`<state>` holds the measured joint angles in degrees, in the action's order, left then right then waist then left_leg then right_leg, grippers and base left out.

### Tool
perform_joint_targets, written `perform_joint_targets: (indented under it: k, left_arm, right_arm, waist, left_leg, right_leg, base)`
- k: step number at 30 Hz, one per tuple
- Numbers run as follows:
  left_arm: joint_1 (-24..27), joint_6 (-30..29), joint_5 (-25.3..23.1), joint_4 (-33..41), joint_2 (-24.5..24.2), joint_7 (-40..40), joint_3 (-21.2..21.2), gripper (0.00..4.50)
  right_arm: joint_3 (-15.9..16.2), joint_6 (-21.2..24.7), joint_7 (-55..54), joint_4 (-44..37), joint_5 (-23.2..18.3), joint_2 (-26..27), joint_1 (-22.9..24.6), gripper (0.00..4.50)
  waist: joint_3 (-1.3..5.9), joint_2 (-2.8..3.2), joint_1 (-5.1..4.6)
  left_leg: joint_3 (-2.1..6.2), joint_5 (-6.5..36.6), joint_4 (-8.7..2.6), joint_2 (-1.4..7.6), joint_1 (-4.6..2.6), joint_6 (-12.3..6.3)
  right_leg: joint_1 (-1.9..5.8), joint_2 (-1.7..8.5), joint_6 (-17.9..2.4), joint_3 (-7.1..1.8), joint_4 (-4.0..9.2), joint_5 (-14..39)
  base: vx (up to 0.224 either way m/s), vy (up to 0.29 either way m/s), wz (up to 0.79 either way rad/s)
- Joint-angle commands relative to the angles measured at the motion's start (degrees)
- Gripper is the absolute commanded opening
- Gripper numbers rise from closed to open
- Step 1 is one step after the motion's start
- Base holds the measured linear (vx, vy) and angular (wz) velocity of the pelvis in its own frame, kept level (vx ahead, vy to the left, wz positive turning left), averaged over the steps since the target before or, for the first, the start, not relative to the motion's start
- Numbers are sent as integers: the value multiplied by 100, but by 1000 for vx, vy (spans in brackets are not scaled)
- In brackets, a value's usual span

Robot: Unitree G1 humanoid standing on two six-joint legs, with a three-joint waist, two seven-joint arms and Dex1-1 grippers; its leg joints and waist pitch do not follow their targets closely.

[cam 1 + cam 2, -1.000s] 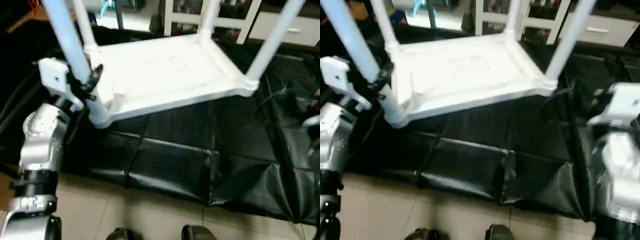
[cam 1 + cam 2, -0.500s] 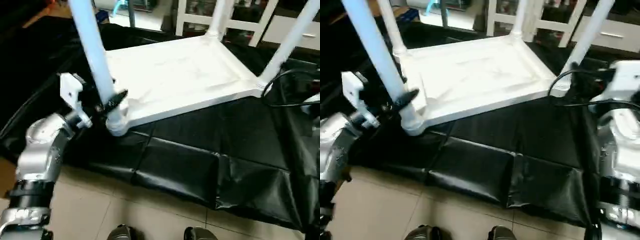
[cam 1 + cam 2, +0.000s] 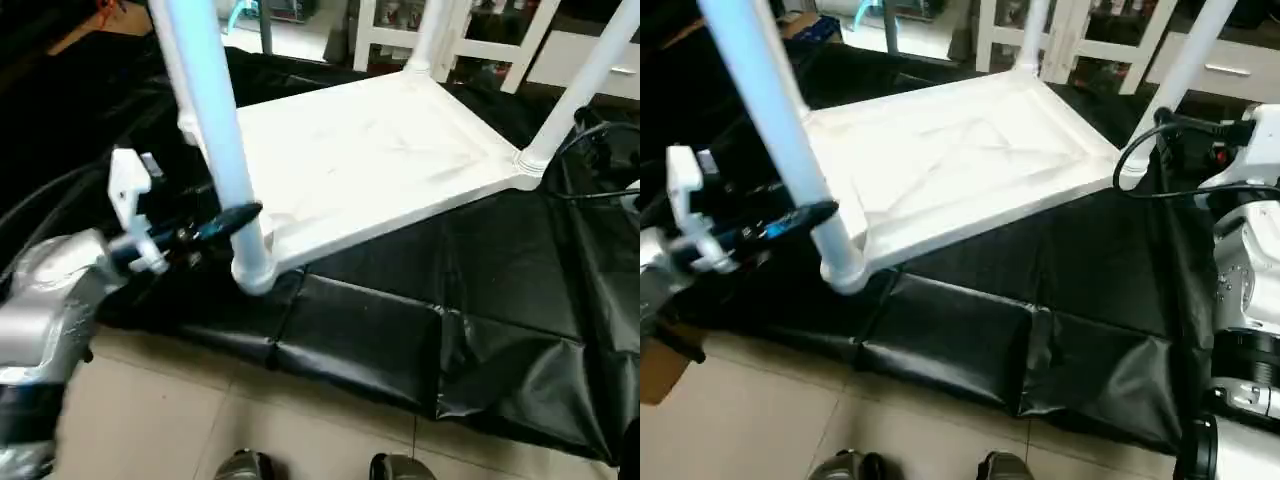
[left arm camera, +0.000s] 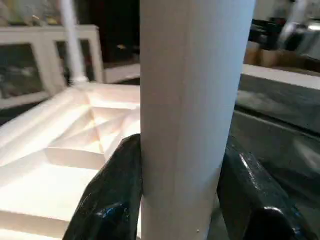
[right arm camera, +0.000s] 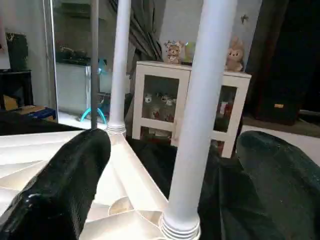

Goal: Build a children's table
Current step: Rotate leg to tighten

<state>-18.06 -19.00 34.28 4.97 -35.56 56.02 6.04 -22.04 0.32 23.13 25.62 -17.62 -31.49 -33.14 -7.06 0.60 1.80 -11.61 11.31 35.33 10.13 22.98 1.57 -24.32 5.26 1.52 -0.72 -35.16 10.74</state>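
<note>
Lying upside down on a black mat (image 3: 400, 330) on a worktable, the children's table (image 3: 370, 150) has its ribbed underside up and legs standing in its corner sockets. The left gripper (image 4: 180, 190) is clenched on the near-left leg (image 3: 205, 120) low down, just above its socket; the left wrist view has a black finger pressed against each side of the tube. The right gripper (image 5: 175, 175) has its jaws released and spread wide, with the near-right leg (image 5: 200, 100) standing between them, untouched on either side.

Judgement: the step in hand appears to be seating or checking the near legs. To do it well, the left arm should press straight down the leg's own axis, not sideways, since the light top could slide or tip on the slack mat. The right jaws should be centred on their leg before closing, low near the socket (image 5: 180, 225), where the tube bends least. A black cable (image 3: 1160, 160) beside that corner could snag.
</note>
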Motion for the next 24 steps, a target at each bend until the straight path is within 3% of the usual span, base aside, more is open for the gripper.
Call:
perform_joint_targets:
  k: [1,5,8,10,15,18,21,23,24]
  left_arm:
    - [196,-590,444,447,-99,271,-102,185]
    - [177,-767,747,806,206,-92,-114,184]
    - [126,-640,636,801,395,-278,-168,184]
    - [128,-244,-97,431,405,-535,-225,184]
    - [234,-11,-430,135,239,-737,24,184]
    - [290,237,-708,-154,56,-825,223,183]
    - [339,660,-1015,-574,-171,-891,440,183]
    - [325,850,-973,-797,-219,-750,558,183]
    - [319,827,-895,-845,-247,-601,556,183]
  right_arm:
    - [-33,-104,61,67,-39,-19,11,450]
    - [26,-157,105,125,-36,86,2,450]
    - [86,-180,116,116,-28,156,13,450]
    - [131,-363,38,160,109,146,-1,450]
    - [-62,-571,-52,165,39,69,-59,450]
    - [-204,-687,-122,249,38,-18,-85,450]
    - [-272,-665,-327,675,177,-238,-276,450]
    - [-193,-581,-153,1036,154,-381,-509,450]
    - [-131,-571,-26,1140,145,-424,-595,450]
  waist:
    - [467,-112,4]
    - [433,-96,15]
    - [432,-105,32]
    - [432,-92,41]
    - [412,-99,-5]
    - [407,-108,-48]
    - [390,-95,-106]
    - [388,-106,-162]
    - [392,-145,-179]
  left_leg:
    - [27,-79,-385,180,-166,-743]
    - [3,183,-397,186,-218,-686]
    - [5,259,-408,190,-204,-602]
    - [15,279,-412,190,-200,-602]
    - [23,562,-448,176,-193,-401]
    - [32,642,-450,160,-169,-376]
    - [31,804,-456,150,-177,-313]
    - [42,895,-459,136,-153,-275]
    - [43,917,-458,144,-150,-289]
  right_leg:
    - [301,101,-1866,-38,190,-515]
    - [248,87,-1822,-44,253,-72]
    - [255,89,-1763,-45,256,7]
    - [247,86,-1686,-37,284,78]
    - [241,97,-1495,-42,313,469]
    - [251,100,-1395,-43,339,618]
    - [235,84,-1399,-38,363,822]
    - [246,87,-1419,-29,367,963]
    - [249,95,-1428,-29,367,972]
  base:
    - [0,0,0]
    - [0,0,0]
    - [0,0,0]
    - [0,0,0]
    - [0,0,0]
    - [0,0,0]
    - [0,0,0]
    - [0,0,0]
    - [0,0,0]
